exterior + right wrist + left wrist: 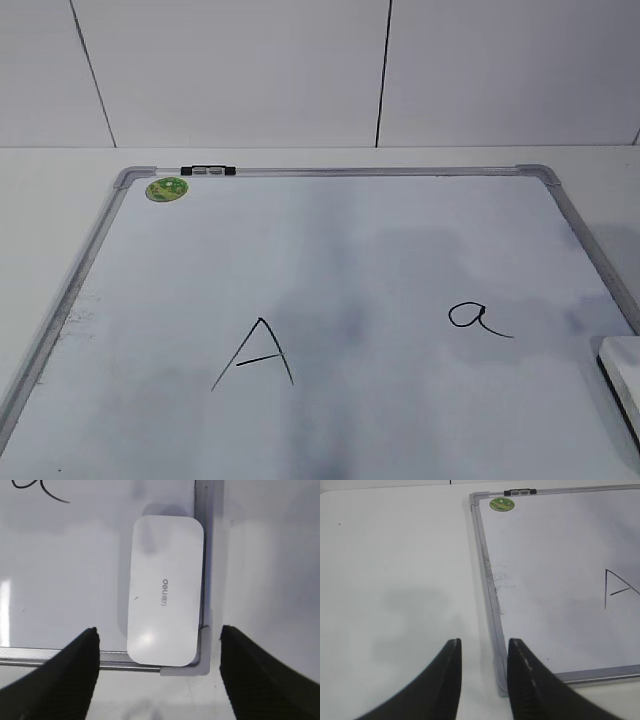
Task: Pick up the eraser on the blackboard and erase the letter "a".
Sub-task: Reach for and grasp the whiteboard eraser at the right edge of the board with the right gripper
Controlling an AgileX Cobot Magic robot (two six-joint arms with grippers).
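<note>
The blackboard (320,250) is a white dry-erase board with a grey frame, lying flat on the table. The cursive letter "a" (475,318) is on its right half; part of it shows in the right wrist view (40,490). The white eraser (164,590) lies on the board's near right corner, and its edge shows in the exterior view (622,375). My right gripper (159,652) is open and hovers above the eraser's near end, empty. My left gripper (484,647) is open and empty over the board's near left corner (501,687).
A capital "A" (255,352) is drawn left of centre. A round green magnet (167,188) and a black-and-silver clip (207,171) sit at the board's far left. White table surrounds the board; a white wall stands behind.
</note>
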